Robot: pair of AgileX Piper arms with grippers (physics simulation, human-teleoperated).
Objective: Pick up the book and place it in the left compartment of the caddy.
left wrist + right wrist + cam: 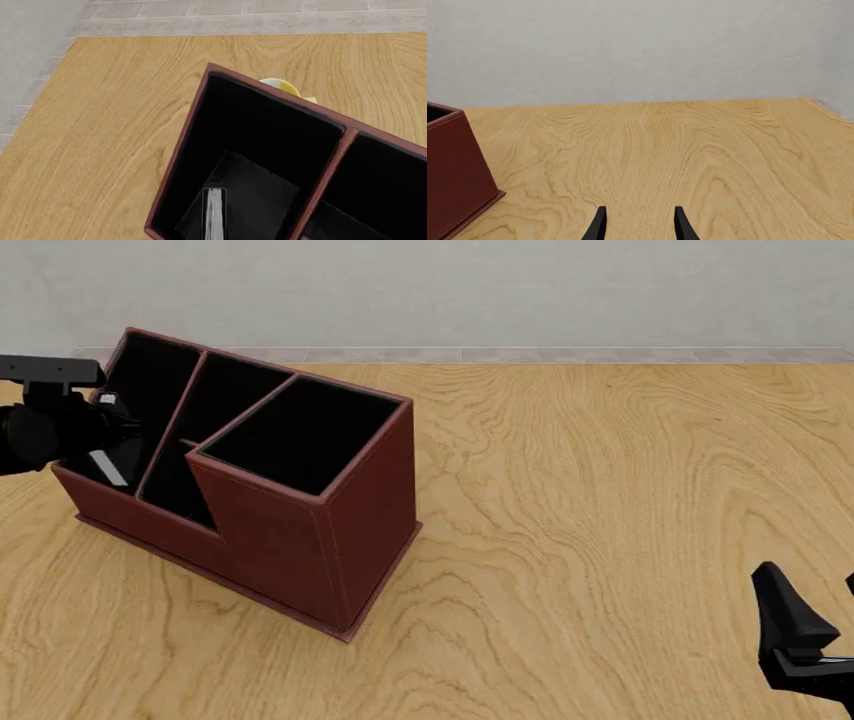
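Book [215, 212] already inside the leftmost compartment of the caddy [287, 540], standing on edge, white page edges showing toward the left wrist camera, black cover merging with the dark interior. Caddy near the tabletop [601, 500] left edge, turned at an angle, tall square section nearest the arms. Something small and yellow [287, 87] just beyond the caddy's far wall. Left tool [100, 445] poised over that compartment; fingers hidden, so released or clenched cannot be told. Right tool [637, 225] idle, jaws apart, holding nothing, well apart near the right front corner. Placement step seemingly at its end; next, probably a confirmed release and a straight lift clear of the walls.
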